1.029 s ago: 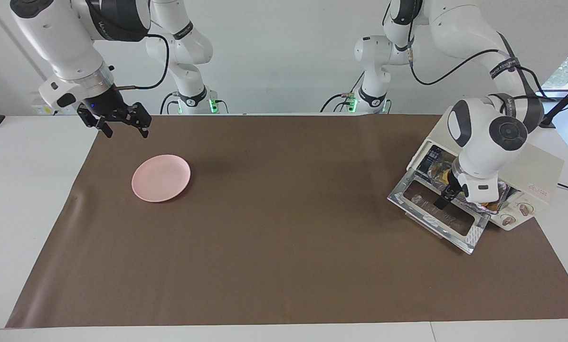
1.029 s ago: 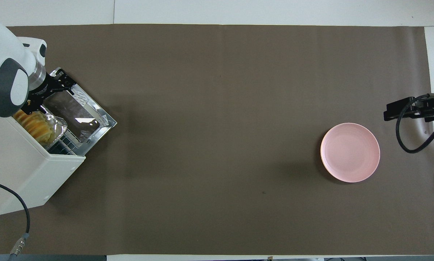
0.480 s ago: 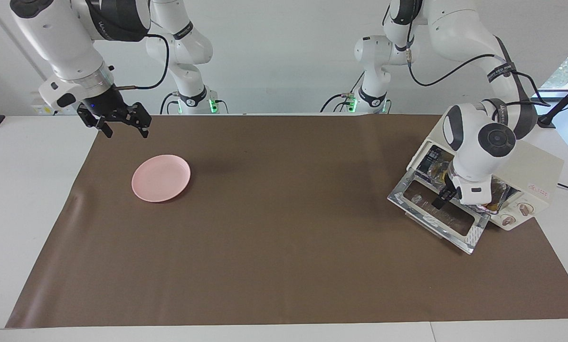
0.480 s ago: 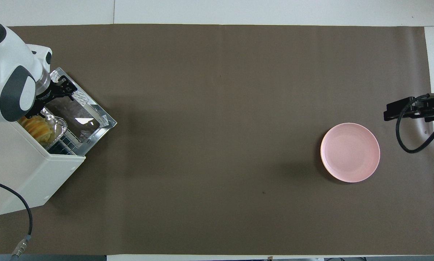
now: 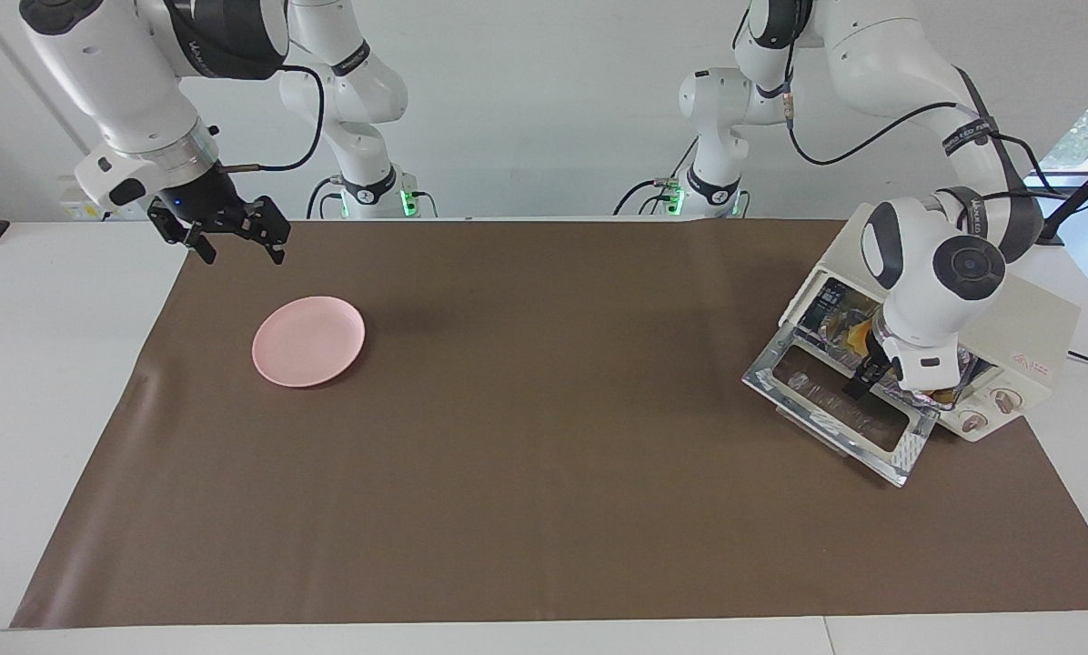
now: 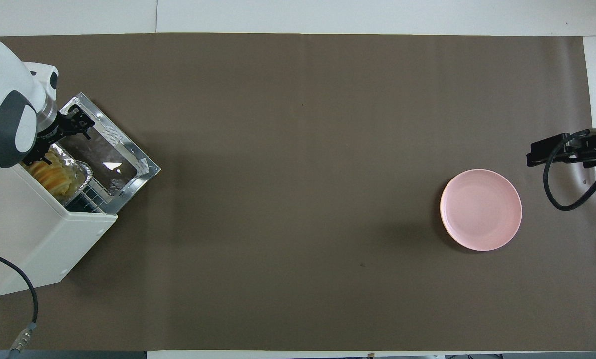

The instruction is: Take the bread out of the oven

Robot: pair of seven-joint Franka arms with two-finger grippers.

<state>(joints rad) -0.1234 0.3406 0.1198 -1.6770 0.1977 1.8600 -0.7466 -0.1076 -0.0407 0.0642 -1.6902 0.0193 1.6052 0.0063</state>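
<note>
The cream-white oven (image 5: 1035,323) (image 6: 34,234) stands at the left arm's end of the table, its glass door (image 5: 903,450) (image 6: 143,167) folded down flat. The yellow-orange bread (image 6: 54,174) (image 5: 857,335) lies inside in a silver foil tray (image 6: 82,174) on the rack. My left gripper (image 5: 862,380) (image 6: 59,142) hangs open at the oven mouth, just over the door's hinge and the end of the bread, with nothing held. My right gripper (image 5: 242,253) (image 6: 552,151) waits open in the air above the mat's edge beside the pink plate.
A pink plate (image 5: 308,340) (image 6: 480,209) lies on the brown mat (image 5: 544,437) toward the right arm's end. The oven's cable (image 6: 29,299) trails off beside its body. The left arm's wrist covers part of the oven's opening.
The left hand shifted only slightly, staying at the oven mouth. Its fingers stayed open. The right arm has not moved.
</note>
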